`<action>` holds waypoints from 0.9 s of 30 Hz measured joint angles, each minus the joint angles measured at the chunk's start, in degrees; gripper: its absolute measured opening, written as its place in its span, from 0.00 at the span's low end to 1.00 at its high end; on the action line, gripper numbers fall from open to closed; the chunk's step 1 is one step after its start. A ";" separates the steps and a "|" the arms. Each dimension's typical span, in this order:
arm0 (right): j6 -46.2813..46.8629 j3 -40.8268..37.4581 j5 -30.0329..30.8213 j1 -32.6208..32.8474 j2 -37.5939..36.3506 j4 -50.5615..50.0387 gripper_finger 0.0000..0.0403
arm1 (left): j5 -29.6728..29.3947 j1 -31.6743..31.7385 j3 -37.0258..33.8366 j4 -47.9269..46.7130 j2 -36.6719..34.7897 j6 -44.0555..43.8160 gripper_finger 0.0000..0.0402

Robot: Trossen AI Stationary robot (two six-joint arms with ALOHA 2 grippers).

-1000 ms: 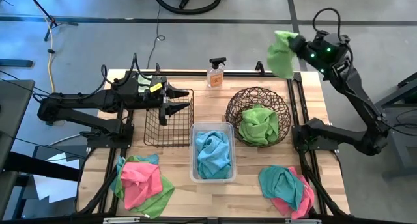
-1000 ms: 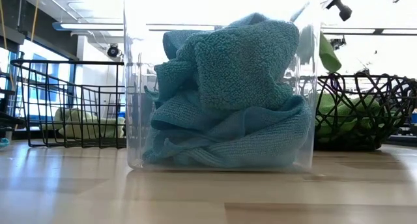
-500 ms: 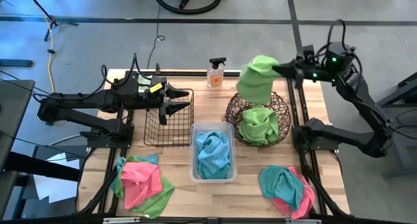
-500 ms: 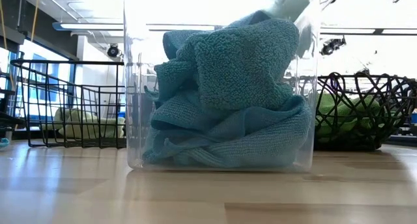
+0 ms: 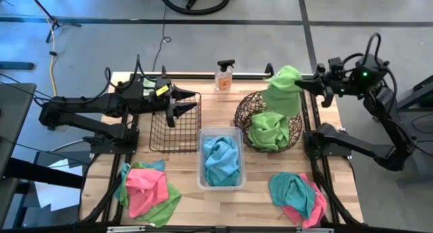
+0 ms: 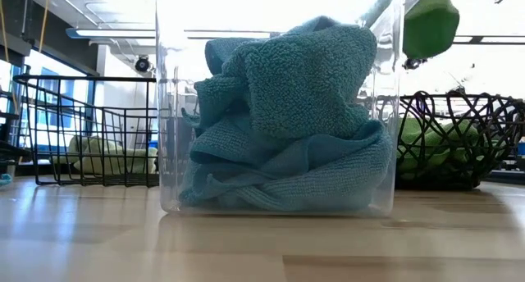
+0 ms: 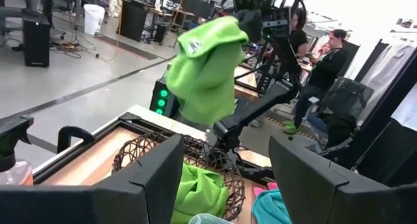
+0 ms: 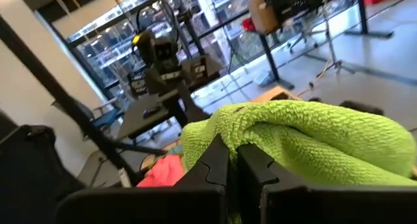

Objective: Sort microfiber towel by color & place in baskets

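My right gripper (image 5: 302, 86) is shut on a lime green towel (image 5: 283, 91), which hangs in the air over the far right rim of the round woven basket (image 5: 243, 114). In the low view the towel (image 6: 429, 24) is well above that basket (image 6: 463, 118). More green towel (image 5: 269, 130) lies in the basket. The clear tub (image 5: 201, 182) holds teal towels (image 5: 222, 160). My left gripper (image 5: 180, 104) waits open over the black wire basket (image 5: 157, 135). My right gripper pinches a bunched upper fold of the green towel (image 8: 215, 136) between its two fingers (image 8: 212, 165). The fingers come roughly level from the table's right side. The towel is lifted clear and droops slack below and left of the fingers.
A mixed pile of pink, green and teal towels (image 5: 145, 189) lies at the near left, and a teal and pink pile (image 5: 298, 196) at the near right. A spray bottle (image 5: 224, 76) stands at the far edge. People (image 7: 326, 61) are in the room beyond.
My right gripper has carried the green towel from beyond the table's far edge toward the woven basket. The towel swung out left over the basket, then back toward its right rim. The gripper stayed shut on it.
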 joint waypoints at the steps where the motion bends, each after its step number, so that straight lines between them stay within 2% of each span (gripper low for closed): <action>1: -0.04 0.00 -0.55 0.02 -0.04 -0.68 0.00 | -0.21 0.00 0.00 0.00 0.00 -0.01 0.54; 6: -1.03 0.00 -2.21 0.35 0.48 -3.18 0.00 | -0.66 0.00 0.00 -0.02 0.00 -0.01 0.54; 9: -1.07 0.00 -1.85 1.63 1.91 -9.16 0.00 | -0.68 -0.01 0.00 -0.02 0.00 -0.01 0.54; 15: -6.59 0.00 4.79 5.06 6.79 -23.20 0.00 | -0.68 0.00 0.00 -0.02 0.00 0.01 0.54; 22: -10.61 -0.02 9.92 11.22 12.80 -25.45 0.00 | -0.68 0.00 0.00 -0.09 0.00 0.01 0.54; 27: -10.91 -0.02 16.88 17.52 17.02 -30.03 0.00 | -0.68 0.00 0.00 -0.13 0.00 0.05 0.54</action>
